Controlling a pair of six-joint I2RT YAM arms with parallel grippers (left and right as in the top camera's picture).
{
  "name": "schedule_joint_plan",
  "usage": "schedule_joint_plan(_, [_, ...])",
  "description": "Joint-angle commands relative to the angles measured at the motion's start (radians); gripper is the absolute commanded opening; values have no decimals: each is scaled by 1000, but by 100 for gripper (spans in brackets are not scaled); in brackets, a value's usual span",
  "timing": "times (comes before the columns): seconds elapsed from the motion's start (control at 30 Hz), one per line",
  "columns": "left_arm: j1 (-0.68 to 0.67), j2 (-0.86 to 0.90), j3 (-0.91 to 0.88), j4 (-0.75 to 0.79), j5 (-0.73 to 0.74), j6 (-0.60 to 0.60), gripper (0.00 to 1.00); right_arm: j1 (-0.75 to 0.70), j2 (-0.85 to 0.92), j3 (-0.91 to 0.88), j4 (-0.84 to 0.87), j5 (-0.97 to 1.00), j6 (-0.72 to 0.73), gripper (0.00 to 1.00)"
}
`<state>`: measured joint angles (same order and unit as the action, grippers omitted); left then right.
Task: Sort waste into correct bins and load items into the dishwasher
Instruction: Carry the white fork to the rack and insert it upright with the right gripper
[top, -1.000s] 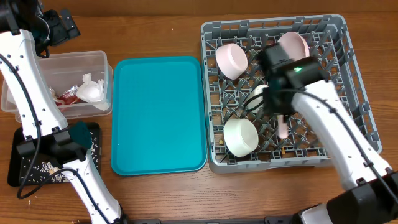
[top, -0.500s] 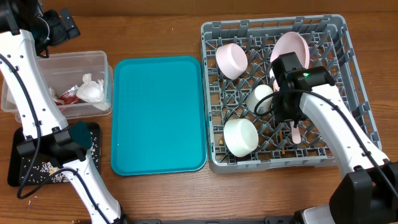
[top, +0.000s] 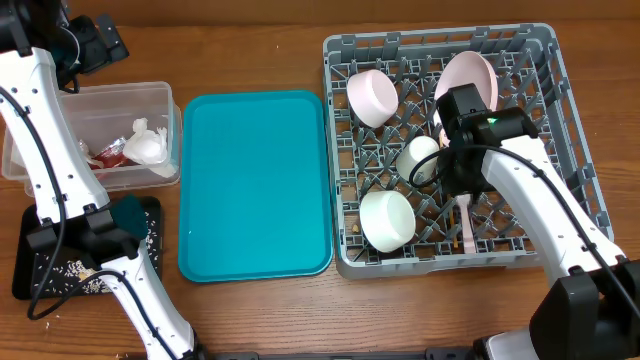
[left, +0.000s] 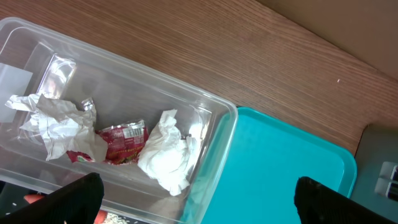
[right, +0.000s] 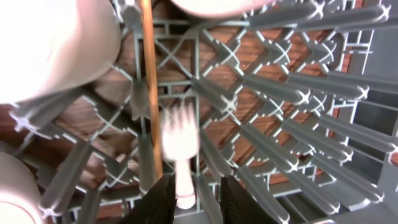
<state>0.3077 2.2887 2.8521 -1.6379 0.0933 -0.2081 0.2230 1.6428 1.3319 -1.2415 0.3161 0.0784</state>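
At the desk's right edge, inside the grey dish rack (top: 440, 42): white fork (right: 180, 146) lying on the pegs, handle between the slightly parted fingers of the right pincer (right: 196, 200), not clamped. Also in the rack: pink plate (top: 472, 72), small cup (top: 418, 158). Near the far left corner, above the clear tub (left: 205, 118) holding crumpled napkins (left: 168, 155) and a red packet (left: 121, 140): left pincer (left: 205, 202) wide open, empty.

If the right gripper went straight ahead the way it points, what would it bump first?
Probably the white fork, just ahead of the right gripper, then the grey rack. Depth is unclear.
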Motion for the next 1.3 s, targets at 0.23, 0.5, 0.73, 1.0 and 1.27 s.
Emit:
schedule_joint_plan(0.23, [0,-21,-2,0,8,-9,100,1,-33,207,-51,-418,7,29])
schedule_joint_plan(0.5, [0,-21,-2,0,8,-9,100,1,-74,441,-3,-703,7,91])
schedule_joint_plan(0.73, [0,-21,-2,0,8,-9,100,1,-74,596,5,-748,7,100])
schedule_joint_plan(1.0, [0,-21,-2,0,8,-9,100,1,-72,600,18,-742,6,100])
schedule_joint_plan(1.27, [0,-21,-2,0,8,-9,100,1,-72,600,18,-742,6,100])
